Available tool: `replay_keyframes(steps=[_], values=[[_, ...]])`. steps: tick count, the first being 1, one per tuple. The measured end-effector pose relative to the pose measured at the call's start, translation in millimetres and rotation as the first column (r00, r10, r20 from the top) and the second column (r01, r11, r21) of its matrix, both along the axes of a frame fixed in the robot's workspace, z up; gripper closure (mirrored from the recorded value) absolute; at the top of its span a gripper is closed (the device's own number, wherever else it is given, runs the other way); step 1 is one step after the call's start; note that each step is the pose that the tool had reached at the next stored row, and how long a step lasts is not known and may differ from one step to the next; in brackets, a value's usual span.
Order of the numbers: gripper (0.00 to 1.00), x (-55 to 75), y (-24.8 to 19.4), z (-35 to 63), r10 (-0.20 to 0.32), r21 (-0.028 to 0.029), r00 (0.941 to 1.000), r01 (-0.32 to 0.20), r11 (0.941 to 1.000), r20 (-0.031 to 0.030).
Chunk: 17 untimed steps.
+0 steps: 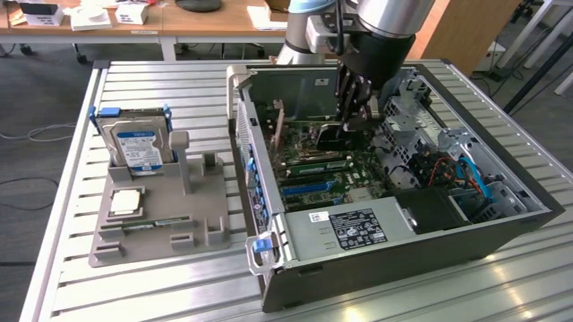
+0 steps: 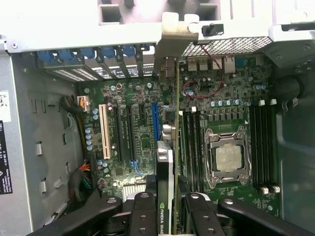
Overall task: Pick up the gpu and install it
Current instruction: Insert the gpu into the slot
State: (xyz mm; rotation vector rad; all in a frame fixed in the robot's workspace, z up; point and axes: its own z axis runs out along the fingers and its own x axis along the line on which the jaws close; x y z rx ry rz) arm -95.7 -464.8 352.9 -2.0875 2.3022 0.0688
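The gripper (image 2: 170, 199) clamps the gpu (image 2: 165, 162) edge-on between its fingers. The card stands over the motherboard (image 2: 133, 147), between a blue slot (image 2: 156, 120) and the memory slots (image 2: 192, 142), near the processor socket (image 2: 229, 157).

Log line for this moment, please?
gripper: shut on gpu | gpu: upright over motherboard, inside case | seated: cannot tell

In the open case (image 1: 385, 268), the gripper (image 2: 170, 204) carrying the gpu (image 2: 165, 162) had room over the empty slots (image 2: 120, 132), hemmed by the rear wall (image 2: 88, 69), memory strips (image 2: 192, 142) and drive cage (image 1: 417, 107).
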Motion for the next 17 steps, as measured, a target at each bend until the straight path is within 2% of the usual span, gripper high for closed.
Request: replay_keyframes(steps=[4,17], values=[[0.73,0.0,-0.1,0.0,0.028,0.0012,0.9996,-0.028,0.9996,0.0003],[0.73,1.2,-1.1,-4.1,0.056,0.0012,0.9984,-0.056,0.9984,0.0003]])
